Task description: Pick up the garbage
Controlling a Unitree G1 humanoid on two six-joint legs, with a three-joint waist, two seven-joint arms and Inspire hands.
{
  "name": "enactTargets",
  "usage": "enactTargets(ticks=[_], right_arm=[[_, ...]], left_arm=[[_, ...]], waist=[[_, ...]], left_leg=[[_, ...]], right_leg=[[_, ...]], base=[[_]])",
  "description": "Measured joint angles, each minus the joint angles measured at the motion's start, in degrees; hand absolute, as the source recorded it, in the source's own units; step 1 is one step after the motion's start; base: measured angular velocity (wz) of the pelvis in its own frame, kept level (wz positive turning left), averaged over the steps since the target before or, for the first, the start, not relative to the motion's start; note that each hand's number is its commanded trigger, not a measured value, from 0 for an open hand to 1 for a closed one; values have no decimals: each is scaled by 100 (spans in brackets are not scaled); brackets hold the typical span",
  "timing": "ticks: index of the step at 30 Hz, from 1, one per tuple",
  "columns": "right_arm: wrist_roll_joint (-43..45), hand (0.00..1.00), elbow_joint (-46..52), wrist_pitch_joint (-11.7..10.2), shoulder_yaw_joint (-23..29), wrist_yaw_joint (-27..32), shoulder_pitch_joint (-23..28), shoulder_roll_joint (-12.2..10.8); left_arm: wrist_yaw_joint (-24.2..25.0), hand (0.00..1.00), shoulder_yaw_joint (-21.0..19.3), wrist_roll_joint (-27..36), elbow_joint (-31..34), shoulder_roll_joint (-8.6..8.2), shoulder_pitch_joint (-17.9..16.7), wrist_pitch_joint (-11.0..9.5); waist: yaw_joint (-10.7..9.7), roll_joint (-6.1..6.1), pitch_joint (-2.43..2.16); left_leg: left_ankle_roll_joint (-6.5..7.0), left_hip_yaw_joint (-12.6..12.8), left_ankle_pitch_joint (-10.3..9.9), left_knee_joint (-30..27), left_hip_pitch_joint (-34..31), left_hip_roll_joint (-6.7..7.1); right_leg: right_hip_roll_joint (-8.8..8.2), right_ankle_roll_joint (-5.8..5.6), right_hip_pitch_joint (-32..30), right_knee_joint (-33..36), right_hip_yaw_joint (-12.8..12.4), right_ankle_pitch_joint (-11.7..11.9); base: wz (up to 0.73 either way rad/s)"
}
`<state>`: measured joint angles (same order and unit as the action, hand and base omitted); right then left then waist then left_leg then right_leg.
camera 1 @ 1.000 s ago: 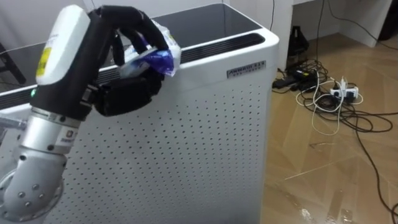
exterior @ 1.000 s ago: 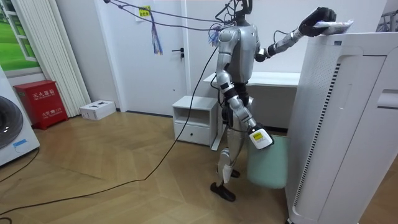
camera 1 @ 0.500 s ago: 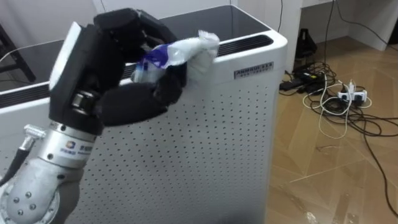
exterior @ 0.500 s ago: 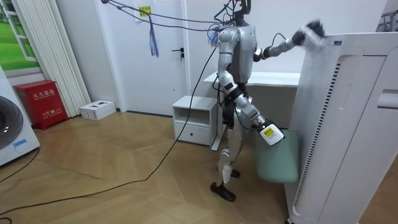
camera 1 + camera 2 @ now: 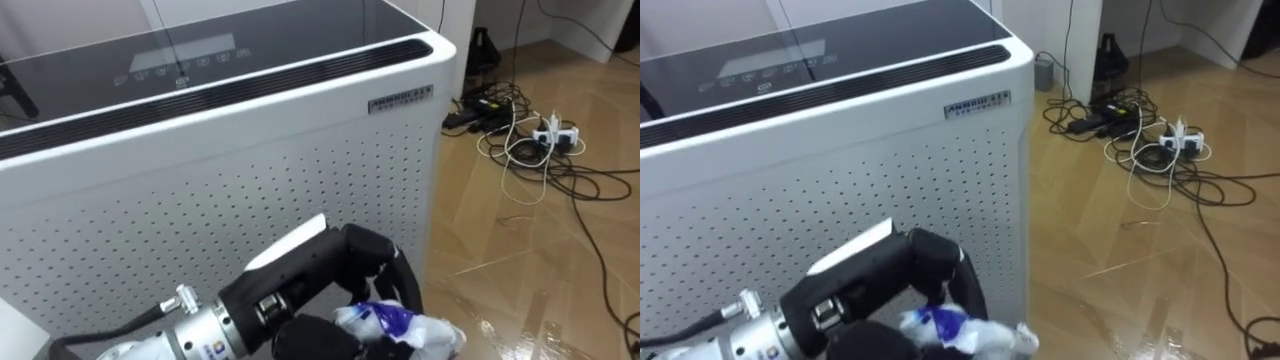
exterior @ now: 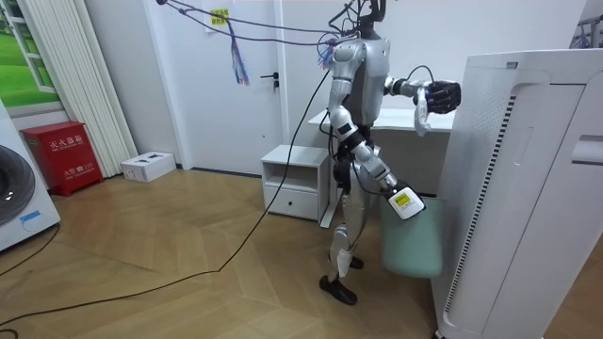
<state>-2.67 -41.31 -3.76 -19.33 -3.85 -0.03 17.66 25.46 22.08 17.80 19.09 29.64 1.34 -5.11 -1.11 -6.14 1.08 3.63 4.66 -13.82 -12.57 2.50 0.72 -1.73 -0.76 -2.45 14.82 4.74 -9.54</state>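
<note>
By purifier (image 5: pixel 250 190): L hand (image 5: pixel 335 272) grips wrapper (image 5: pixel 402 328), hanging down.

Crinkled plastic wrapper (image 5: pixel 400 328), matt perforated plastic purifier (image 5: pixel 300 190), glossy dark top panel (image 5: pixel 250 50), shiny wood floor (image 5: pixel 560 260)

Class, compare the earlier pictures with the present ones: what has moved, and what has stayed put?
The left robot hand has come down from the top of the white air purifier to its perforated side, fingers still curled round the crumpled white and blue wrapper, which went down with it. Nothing was let go. The purifier and the floor cables stayed put; the pale green bin at the robot's side moved slightly.
</note>
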Motion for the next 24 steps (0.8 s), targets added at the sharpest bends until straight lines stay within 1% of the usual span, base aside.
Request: enactTargets(ticks=[2, 4, 6, 8, 9, 11, 12, 13, 14, 15, 16, 17, 18, 19, 20, 22, 24], right_arm=[[0, 100, 149, 12, -69, 3, 0, 5], [-4, 100, 317, 13, -89, 20, 0, 3], [-10, 100, 492, 13, -125, 18, 1, -3], [-11, 100, 678, 11, -191, 0, 0, -17], [-11, 100, 707, 10, -192, 2, 0, -34], [-12, 100, 799, 10, -221, 10, 1, -85], [-13, 100, 825, 10, -240, 26, 1, -86], [-15, 100, 848, 10, -247, 60, 3, -94], [-15, 100, 885, 10, -245, 73, 2, -99], [-15, 100, 916, 10, -246, 82, 1, -99], [-15, 100, 983, 10, -244, 74, 1, -101], [-42, 100, 1003, 2, -236, 66, -9, -117], [-48, 100, 1000, 2, -231, 68, -9, -132], [-48, 100, 998, 0, -226, 69, -9, -156], [-44, 100, 998, -2, -193, 70, -9, -194], [-87, 100, 999, -22, -188, 100, -9, -208], [-190, 100, 998, -49, -189, 127, -9, -223]], left_arm=[[19, 100, 1, -68, -117, -6, -231, 9], [39, 100, 24, -185, -235, -12, -287, 14], [41, 100, 26, -345, -486, -80, -296, 15], [37, 100, 27, -833, -829, -222, -321, 14], [36, 100, 30, -957, -908, -253, -320, 14], [-3, 100, 32, -1248, -1308, -392, -323, -30], [-46, 100, 32, -1341, -1422, -429, -330, -27], [-155, 100, 31, -1577, -1595, -483, -368, -27], [-285, 100, 31, -1836, -1737, -532, -385, -25], [-352, 100, 29, -1938, -1797, -560, -384, -25], [-484, 100, 7, -2080, -1908, -647, -387, -26], [-635, 100, -33, -2202, -2081, -765, -385, -100], [-719, 100, -60, -2249, -2212, -842, -385, -158], [-899, 100, -108, -2388, -2450, -970, -386, -209], [-1051, 100, -142, -2620, -2600, -1053, -387, -211], [-1212, 100, -150, -2763, -2738, -1124, -385, -225], [-1375, 100, -151, -2762, -2863, -1170, -383, -320]], waist=[[-17, 10, -3], [-23, 17, -7], [-22, 15, -8], [-31, 6, -11], [-35, 6, -11], [-13, 7, -12], [-3, 7, -13], [-13, 20, -12], [-7, 40, -22], [-3, 54, -19], [3, 88, -30], [8, 122, -28], [13, 143, -28], [12, 176, -23], [5, 205, -13], [-12, 236, -15], [-8, 256, -13]], left_leg=[[0, 16, 0, -10, -11, 4], [1, 34, 0, -42, -84, 5], [0, 25, 0, -104, -175, 5], [2, 8, 6, -110, -237, 3], [1, 2, 13, -113, -259, 3], [-2, 14, 27, -113, -309, 4], [-3, 20, 29, -113, -321, 4], [-3, 36, 32, -114, -341, 4], [-4, 63, 39, -118, -390, 5], [-6, 73, 48, -116, -409, 8], [-4, 92, 57, -116, -456, 10], [-4, 120, 64, -117, -479, 10], [-4, 125, 64, -117, -481, 8], [-4, 128, 64, -118, -487, 2], [-7, 129, 66, -127, -507, 1], [-7, 131, 66, -157, -563, 1], [-7, 150, 66, -189, -631, 1]], right_leg=[[-4, 0, -21, 8, -5, 0], [-8, 4, -105, 44, -4, 3], [-11, 9, -181, 87, 10, 6], [-13, 19, -242, 103, 19, 12], [-16, 20, -263, 111, 26, 13], [-17, 30, -334, 139, 17, 19], [-17, 30, -358, 156, 16, 19], [-17, 30, -392, 177, 20, 18], [-22, 33, -458, 199, 49, 20], [-25, 38, -481, 201, 48, 23], [-28, 40, -550, 233, 28, 24], [-30, 40, -596, 271, 27, 24], [-30, 40, -615, 294, 34, 24], [-28, 46, -627, 294, 56, 28], [-27, 55, -640, 291, 59, 33], [-26, 62, -683, 295, 48, 38], [-26, 72, -740, 300, 46, 48]], base=[[-6], [-3], [2], [3], [4], [-2], [-7], [-7], [-6], [-7], [-7], [-9], [-10], [-7], [-5], [0], [0]])
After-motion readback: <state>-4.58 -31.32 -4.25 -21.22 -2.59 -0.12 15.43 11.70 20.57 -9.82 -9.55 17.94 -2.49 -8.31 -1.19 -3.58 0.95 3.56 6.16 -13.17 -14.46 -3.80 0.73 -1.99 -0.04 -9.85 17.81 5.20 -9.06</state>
